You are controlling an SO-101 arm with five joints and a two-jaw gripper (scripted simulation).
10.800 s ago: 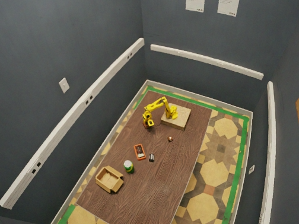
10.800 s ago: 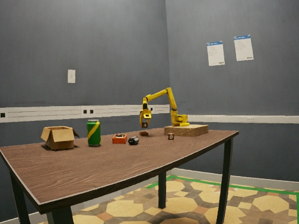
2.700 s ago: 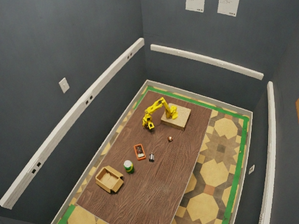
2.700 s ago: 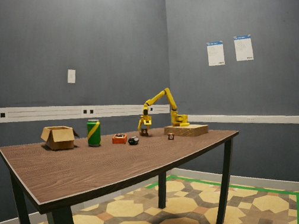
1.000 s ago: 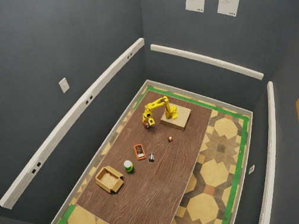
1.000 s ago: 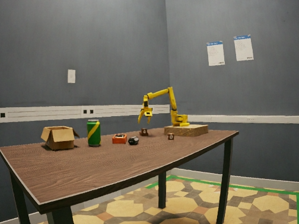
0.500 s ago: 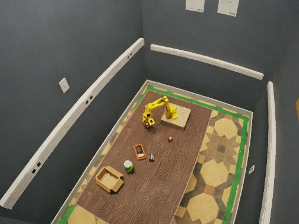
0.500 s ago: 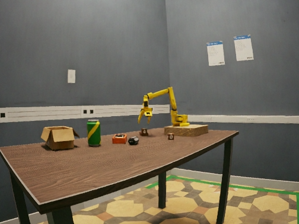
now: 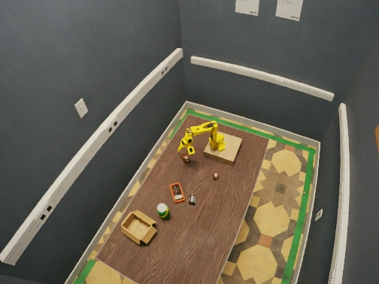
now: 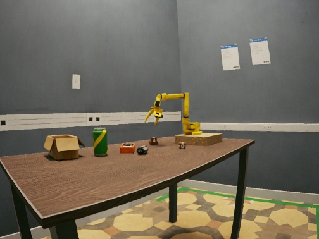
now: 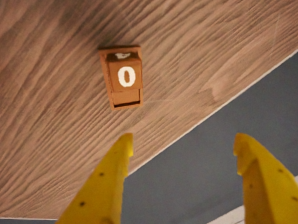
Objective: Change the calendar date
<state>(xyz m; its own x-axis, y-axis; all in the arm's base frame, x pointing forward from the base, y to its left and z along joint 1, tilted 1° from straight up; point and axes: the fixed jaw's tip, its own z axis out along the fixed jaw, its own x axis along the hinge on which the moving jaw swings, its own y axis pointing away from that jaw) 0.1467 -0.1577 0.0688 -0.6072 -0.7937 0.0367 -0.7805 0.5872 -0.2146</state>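
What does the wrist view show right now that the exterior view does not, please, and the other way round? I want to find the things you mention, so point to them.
Only the wrist view: a 0 on the upper face of the cube in the tray.

Only the exterior view: the cardboard box [image 10: 64, 153], the green can [image 10: 100, 142], the orange container [image 10: 127, 150] and a separate cube [image 10: 182, 145] marked 0 outside the tray.

Both: the tray's cube [image 10: 154, 140] [image 11: 126, 77] and the open gripper [image 10: 152, 122] [image 11: 184, 145], with nothing between its fingers.
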